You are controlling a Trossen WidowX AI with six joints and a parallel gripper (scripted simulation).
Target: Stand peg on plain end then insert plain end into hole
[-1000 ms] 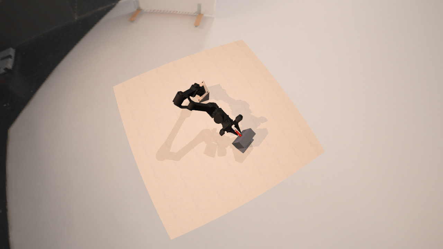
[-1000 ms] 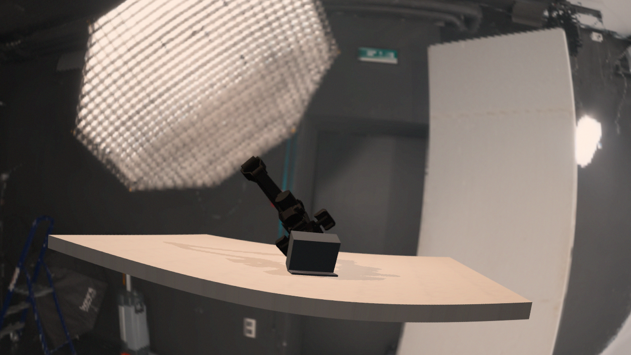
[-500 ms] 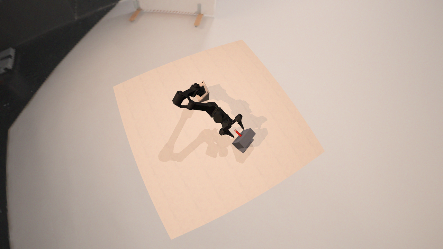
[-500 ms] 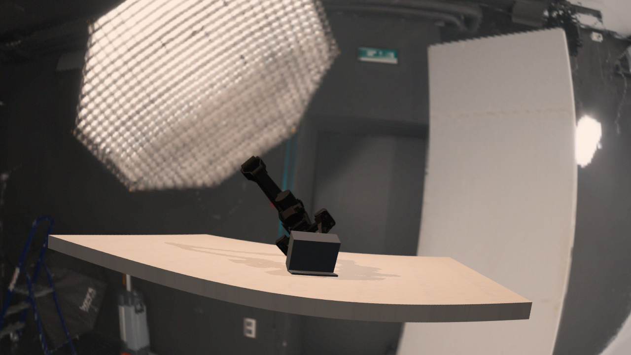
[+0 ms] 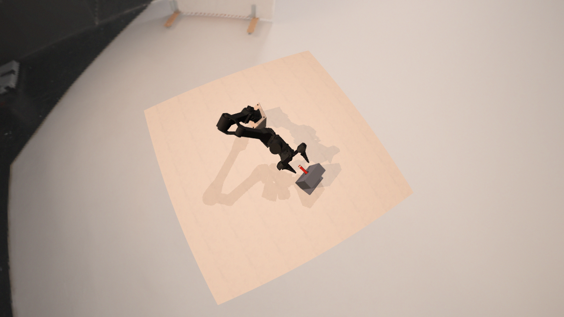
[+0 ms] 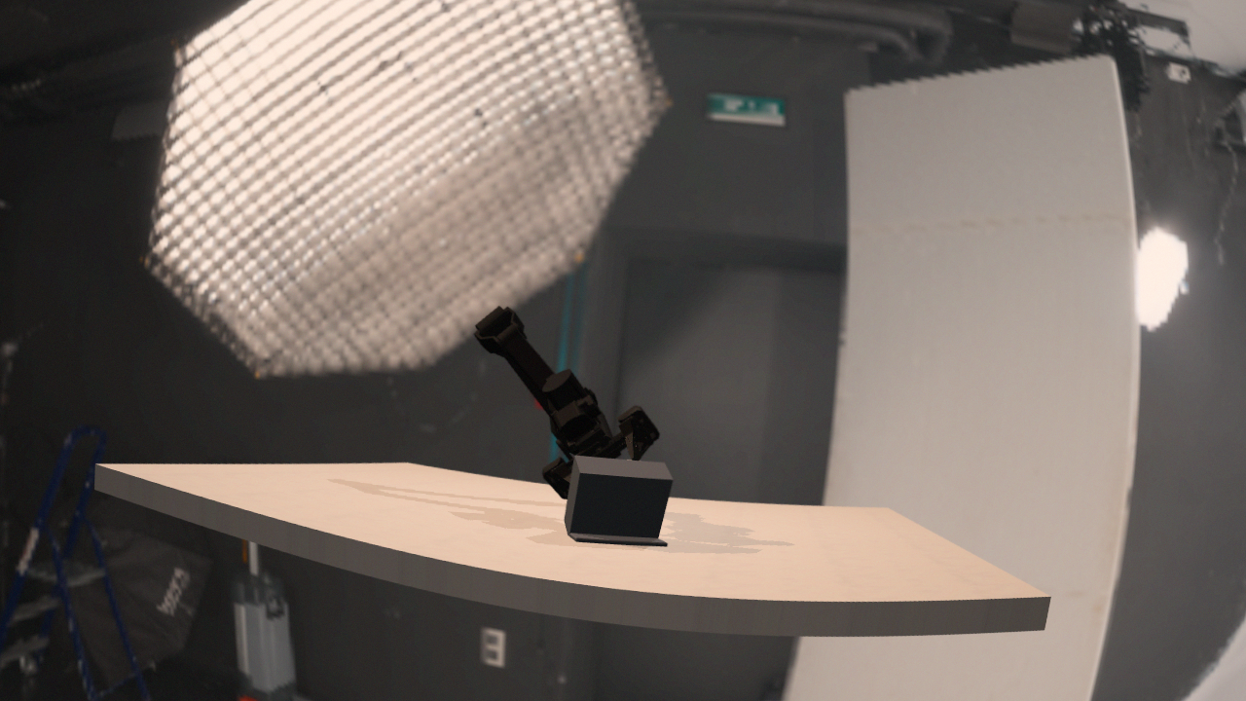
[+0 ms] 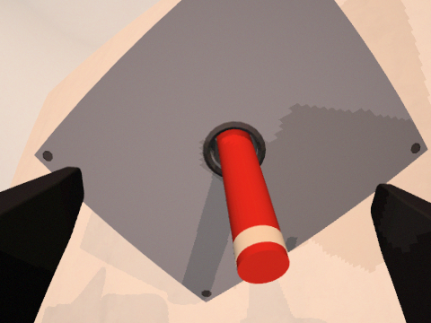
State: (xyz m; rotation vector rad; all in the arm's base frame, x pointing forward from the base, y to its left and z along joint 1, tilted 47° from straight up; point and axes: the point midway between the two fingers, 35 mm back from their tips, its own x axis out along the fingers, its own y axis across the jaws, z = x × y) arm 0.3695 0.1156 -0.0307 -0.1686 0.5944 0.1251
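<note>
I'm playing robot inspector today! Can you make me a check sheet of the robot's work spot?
Surface: pale table, with shadows on it.
Peg: red, plain end in the hole, white band sticking out; can't tell if it reaches the bottom.
Panel: grey, sloped, with a dark ring around its hole.
Clutter: nothing seen.
Gripper: open, one finger on each side of the peg, not touching it.
Cables: nothing seen on the table.
Surroundings: big light, blue ladder, green sign.
</note>
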